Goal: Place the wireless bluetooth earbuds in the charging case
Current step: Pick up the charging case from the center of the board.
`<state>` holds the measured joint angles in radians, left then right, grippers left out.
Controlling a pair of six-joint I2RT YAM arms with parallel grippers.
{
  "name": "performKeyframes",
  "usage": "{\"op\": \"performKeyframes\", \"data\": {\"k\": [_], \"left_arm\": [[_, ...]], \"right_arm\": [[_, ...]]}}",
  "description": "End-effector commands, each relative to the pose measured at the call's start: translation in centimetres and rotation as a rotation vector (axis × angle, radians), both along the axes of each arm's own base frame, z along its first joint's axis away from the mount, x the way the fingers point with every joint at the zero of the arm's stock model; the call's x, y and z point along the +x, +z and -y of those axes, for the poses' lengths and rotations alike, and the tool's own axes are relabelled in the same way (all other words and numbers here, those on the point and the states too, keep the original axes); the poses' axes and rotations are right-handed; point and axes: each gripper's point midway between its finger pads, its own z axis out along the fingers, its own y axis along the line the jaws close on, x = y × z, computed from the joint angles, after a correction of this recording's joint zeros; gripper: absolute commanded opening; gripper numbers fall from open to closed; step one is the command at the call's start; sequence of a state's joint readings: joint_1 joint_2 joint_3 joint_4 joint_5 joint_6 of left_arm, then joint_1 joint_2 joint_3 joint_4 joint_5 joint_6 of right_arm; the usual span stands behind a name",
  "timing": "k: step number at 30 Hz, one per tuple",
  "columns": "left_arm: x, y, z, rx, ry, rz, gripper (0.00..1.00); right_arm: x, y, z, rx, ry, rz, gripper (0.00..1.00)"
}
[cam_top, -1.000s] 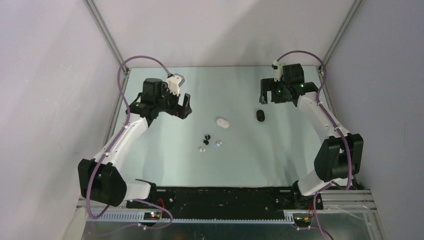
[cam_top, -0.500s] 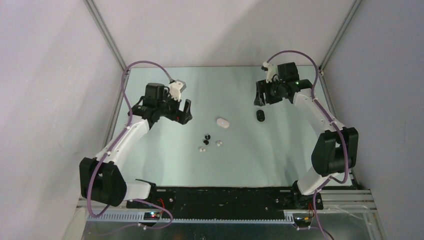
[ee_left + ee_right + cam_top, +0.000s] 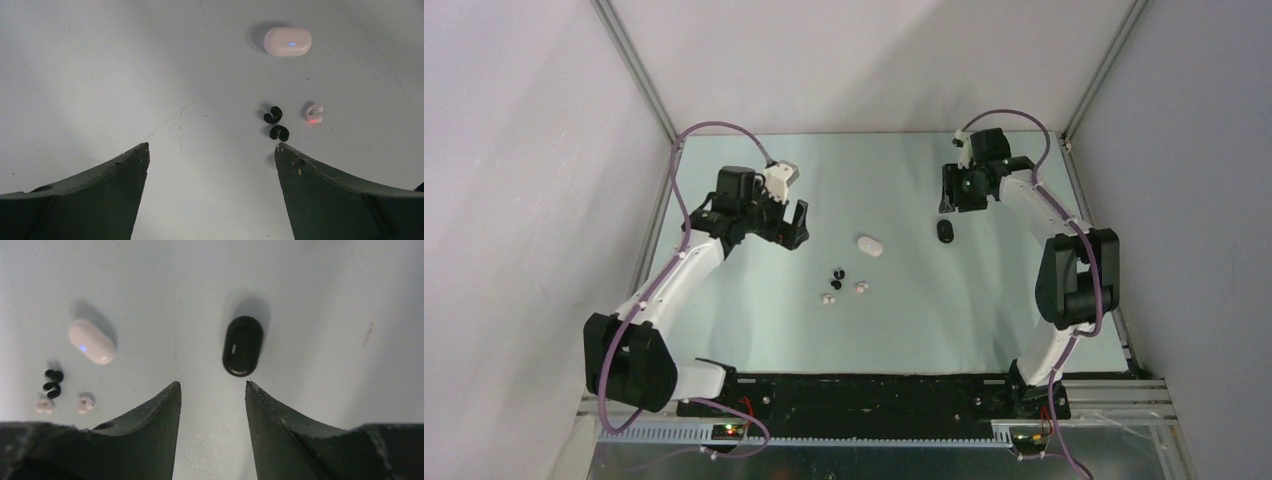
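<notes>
Four buds lie loose mid-way across the table (image 3: 944, 320): the black earbuds (image 3: 840, 271) are touching as a pair, and the white earbuds (image 3: 861, 287) sit just beside them, slightly apart from each other. None is seated in a case. The white case (image 3: 870, 245) lies just behind the cluster and the black case (image 3: 944, 231) is further right. Both lids look shut, as far as can be told.

The right gripper (image 3: 212, 385) is held over the black case with its jaws parted and nothing held. The left gripper (image 3: 212, 147) is spread wide and empty, with the buds ahead and to its right.

Judged step: the black case is taken first.
- It should be pinched low across its narrow sides, with the jaws centred, so it isn't squirted out.
- The lid must be opened before any bud is lifted.
- The buds are tiny and curved, so they should be picked one at a time, with the black pair separated first.
</notes>
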<state>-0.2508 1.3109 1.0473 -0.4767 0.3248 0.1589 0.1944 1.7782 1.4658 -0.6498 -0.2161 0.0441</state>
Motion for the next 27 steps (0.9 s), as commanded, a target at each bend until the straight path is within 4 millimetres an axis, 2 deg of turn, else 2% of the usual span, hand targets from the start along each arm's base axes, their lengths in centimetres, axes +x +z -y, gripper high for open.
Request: {"op": "performKeyframes", "data": {"k": [1,8,16,20,27], "left_arm": [[0.9,1.0,0.4,0.02,-0.023,0.052,1.0],[1.4,0.8,0.2,0.06,-0.023,0.068,1.0],[2.1,0.7,0.0,0.088,-0.023,0.077,1.0],[2.3,0.6,0.0,0.096,-0.02,0.076,1.0],[2.5,0.4,-0.1,0.121,-0.018,0.082,1.0]], "right_arm": [[1.7,-0.6,2.3,-0.041,-0.141,0.011,0.53],[2.6,-3.8,3.4,-0.088,-0.21,-0.036,0.51],[2.8,-7.1,1.6,-0.148,-0.179,-0.105,0.53],[2.8,-8.0,2.0,-0.188,-0.2,-0.122,0.55],[1.8,-9.4,1.4,-0.182,-0.147,-0.169,0.57]]}}
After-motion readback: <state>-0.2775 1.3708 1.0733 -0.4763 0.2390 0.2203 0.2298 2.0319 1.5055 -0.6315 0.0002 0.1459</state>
